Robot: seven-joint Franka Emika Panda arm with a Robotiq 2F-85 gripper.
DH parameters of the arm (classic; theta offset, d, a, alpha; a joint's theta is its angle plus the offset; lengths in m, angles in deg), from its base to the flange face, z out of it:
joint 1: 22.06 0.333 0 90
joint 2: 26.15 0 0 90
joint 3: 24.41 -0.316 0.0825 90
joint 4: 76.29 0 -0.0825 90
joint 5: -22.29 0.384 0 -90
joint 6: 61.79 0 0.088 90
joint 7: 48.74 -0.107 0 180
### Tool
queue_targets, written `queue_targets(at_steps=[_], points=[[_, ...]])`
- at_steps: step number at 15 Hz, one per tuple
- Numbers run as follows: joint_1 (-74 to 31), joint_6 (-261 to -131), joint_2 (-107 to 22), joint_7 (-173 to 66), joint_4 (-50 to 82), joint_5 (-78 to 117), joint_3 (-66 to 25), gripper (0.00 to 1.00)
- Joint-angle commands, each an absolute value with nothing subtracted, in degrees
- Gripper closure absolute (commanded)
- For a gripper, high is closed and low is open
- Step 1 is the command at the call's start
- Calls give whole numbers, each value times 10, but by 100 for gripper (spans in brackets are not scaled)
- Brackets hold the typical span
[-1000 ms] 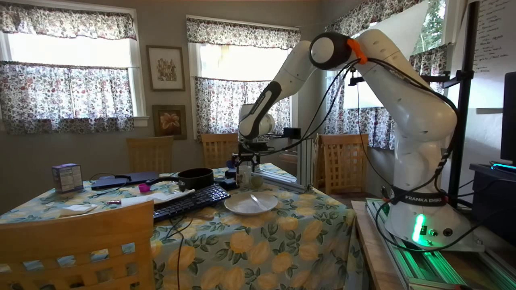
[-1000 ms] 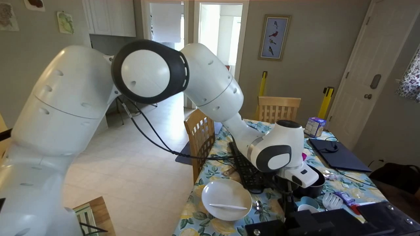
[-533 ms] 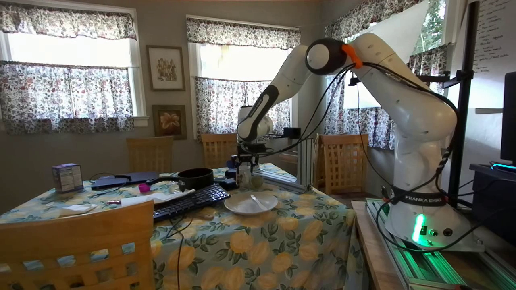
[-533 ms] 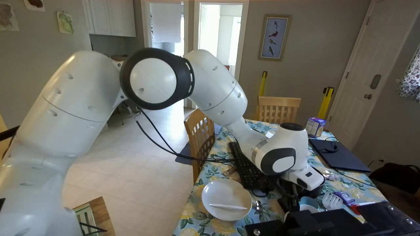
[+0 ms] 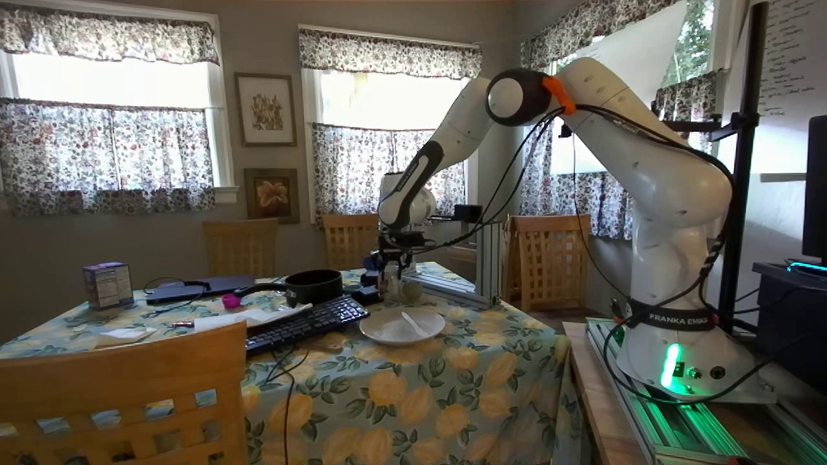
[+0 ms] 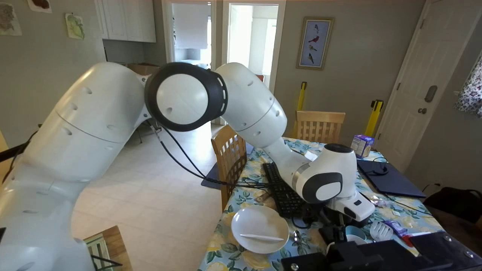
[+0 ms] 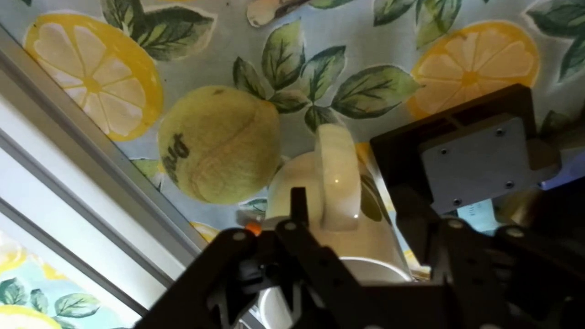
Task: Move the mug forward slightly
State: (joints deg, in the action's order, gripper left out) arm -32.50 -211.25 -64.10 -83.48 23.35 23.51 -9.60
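- Since the mug [image 7: 337, 203] has neighbours on both flanks, the arm [image 5: 620, 123] presumably works from above rather than reaching in sideways.
- Jaws: apart, no clamp on the mug evident. Handle [image 7: 338, 151] and part of the body show between them in the wrist view; contact on either side cannot be told.
- Mug location: on the desk [image 5: 517, 326], inboard of the robot-side edge, lying past the white plate [image 5: 384, 328] towards the far right corner in an exterior view. Looks upright, handle turned to the near edge, which probably makes the handle the readiest part to catch.
- Tennis ball [image 7: 219, 144]: just beside the mug; touching or not, unclear. Metal rail [image 7: 91, 201] runs between ball and robot-side edge; may serve to stop the ball rolling off. An upright [image 5: 489, 261] rises from it, so likely a stand's foot.
- Dark block [image 7: 475, 160]: near the mug's other flank. If "forward" means away from the robot-side edge, it lies in the path and would keep the shift short.
- White plate sits towards the near right corner, white utensil [image 6: 261, 237] in it, probably parked there; low risk.
- Step, judged: lining up. Next: close gently, slide rather than lift, watch for nudging the ball.
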Motion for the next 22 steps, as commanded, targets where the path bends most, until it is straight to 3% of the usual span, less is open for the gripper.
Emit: queue_targets(at_steps=[1,5,7,10,12,22], points=[[-328,-2101,-659,-817,207,259,-93,53],[-331,-2097,-656,-818,212,263,-92,59],[-332,-2096,-654,-819,214,268,-92,70],[-335,-2093,-655,-816,213,275,-94,99],[-334,-2091,-653,-818,215,276,-92,95],[-316,-2100,-584,-821,270,277,-91,95]])
